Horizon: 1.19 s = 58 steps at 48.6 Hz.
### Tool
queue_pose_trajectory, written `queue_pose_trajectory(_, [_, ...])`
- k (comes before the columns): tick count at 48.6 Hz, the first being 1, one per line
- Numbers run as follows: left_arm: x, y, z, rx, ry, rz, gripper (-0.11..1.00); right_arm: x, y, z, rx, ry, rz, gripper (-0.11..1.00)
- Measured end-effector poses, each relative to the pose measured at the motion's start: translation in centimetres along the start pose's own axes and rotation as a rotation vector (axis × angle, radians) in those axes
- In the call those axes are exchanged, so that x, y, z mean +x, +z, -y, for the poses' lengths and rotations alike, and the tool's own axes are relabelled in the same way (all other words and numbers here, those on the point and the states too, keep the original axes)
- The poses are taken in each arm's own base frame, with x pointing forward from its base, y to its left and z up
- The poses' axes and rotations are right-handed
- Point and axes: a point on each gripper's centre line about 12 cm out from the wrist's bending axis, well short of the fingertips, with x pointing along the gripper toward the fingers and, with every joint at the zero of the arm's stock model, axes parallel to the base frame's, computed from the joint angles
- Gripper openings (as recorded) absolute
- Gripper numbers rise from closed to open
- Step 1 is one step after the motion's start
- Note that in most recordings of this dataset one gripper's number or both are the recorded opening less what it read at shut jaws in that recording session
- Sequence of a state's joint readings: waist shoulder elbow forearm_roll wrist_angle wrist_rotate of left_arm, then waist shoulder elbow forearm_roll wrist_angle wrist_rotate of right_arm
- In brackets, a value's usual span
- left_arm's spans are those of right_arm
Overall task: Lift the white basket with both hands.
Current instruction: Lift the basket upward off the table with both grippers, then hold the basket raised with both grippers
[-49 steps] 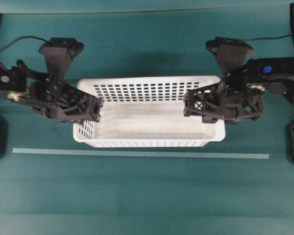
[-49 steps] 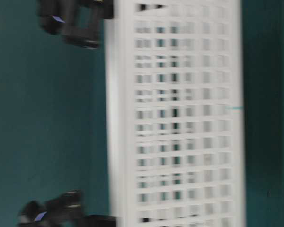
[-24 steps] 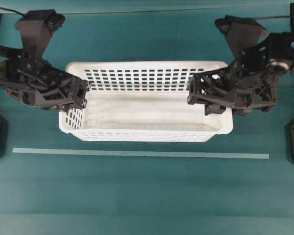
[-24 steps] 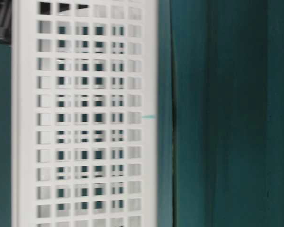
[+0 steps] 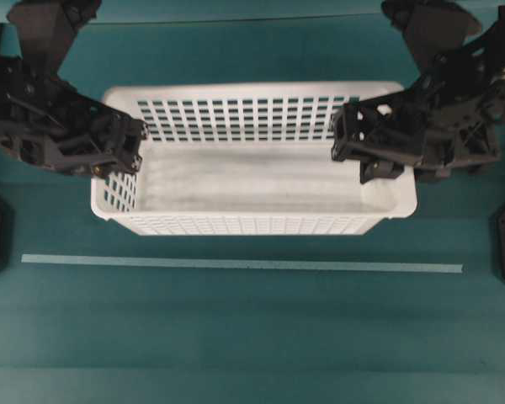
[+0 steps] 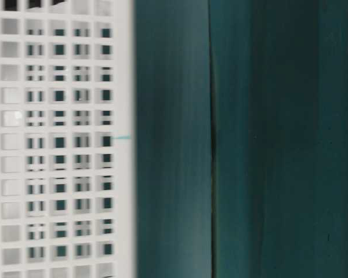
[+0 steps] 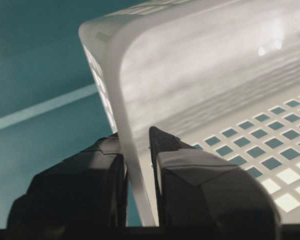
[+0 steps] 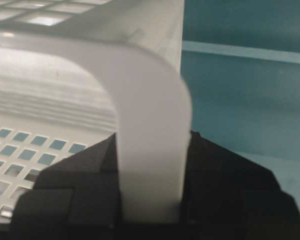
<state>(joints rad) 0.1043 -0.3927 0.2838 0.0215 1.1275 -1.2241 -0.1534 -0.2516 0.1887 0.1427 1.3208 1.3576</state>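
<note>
Teal tabletop (image 5: 236,337) lies beneath the white basket (image 5: 252,181), which has risen toward the overhead camera since a second ago, so the lift is underway. Left gripper (image 7: 137,150) and right gripper (image 8: 150,150) each clench an end wall. Only a pale tape line (image 5: 236,264) lies nearby; nothing obstructs.

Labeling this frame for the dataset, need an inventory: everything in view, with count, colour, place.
white basket: one, white, centre of the overhead view, gripped at both short ends, nothing inside
tape strip: one, pale, on the table in front of the basket
table: one, teal, under everything
left gripper: one, black, shut on the basket's left end wall
right gripper: one, black, shut on the basket's right end wall
</note>
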Motion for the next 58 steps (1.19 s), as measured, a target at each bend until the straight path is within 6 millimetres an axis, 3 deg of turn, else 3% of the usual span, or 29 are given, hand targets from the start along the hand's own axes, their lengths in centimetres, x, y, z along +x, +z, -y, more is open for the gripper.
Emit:
queue_pose_trajectory(22, [-4.8,0.9,1.6,0.024,0.005,0.003,0.11,-3.3,-0.4,-1.2,-0.021,0.099,0.020,0.18])
queue_pose_trajectory(39, [-6.8,1.2,2.5,0.045,-0.014,0.011,0.11,-5.4,-1.0,-1.7,-0.039,0.134,0.021,0.18])
queue_pose_trajectory(58, [-7.8,1.6,3.6,0.052,-0.025,0.015,0.11,-7.6,-1.2,-2.0,-0.049,0.147,0.032,0.18])
